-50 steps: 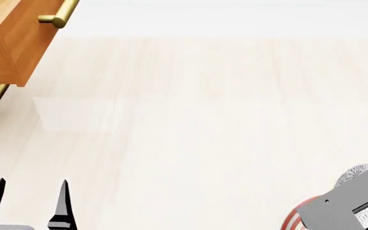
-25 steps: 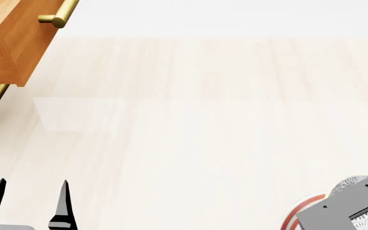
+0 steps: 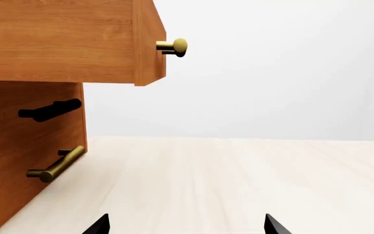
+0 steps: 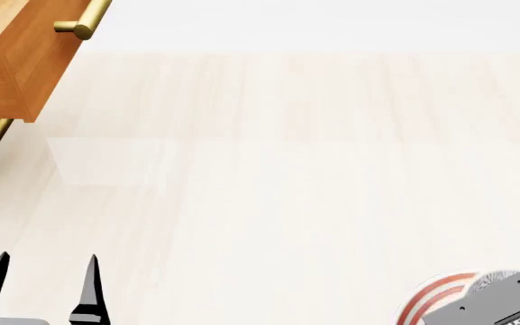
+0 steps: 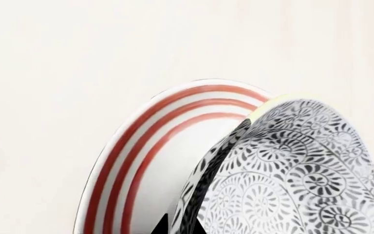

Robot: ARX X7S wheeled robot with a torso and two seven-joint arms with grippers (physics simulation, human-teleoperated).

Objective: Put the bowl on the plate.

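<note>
The right gripper is seen at the lower right of the head view, clamped on the rim of the bowl, one dark fingertip showing against its patterned wall. The bowl is held over the plate, whose red rings curve at its left. At lower left, the left gripper is spread wide above the pale desk. A wooden cabinet with brass handles occupies the upper left.
</note>
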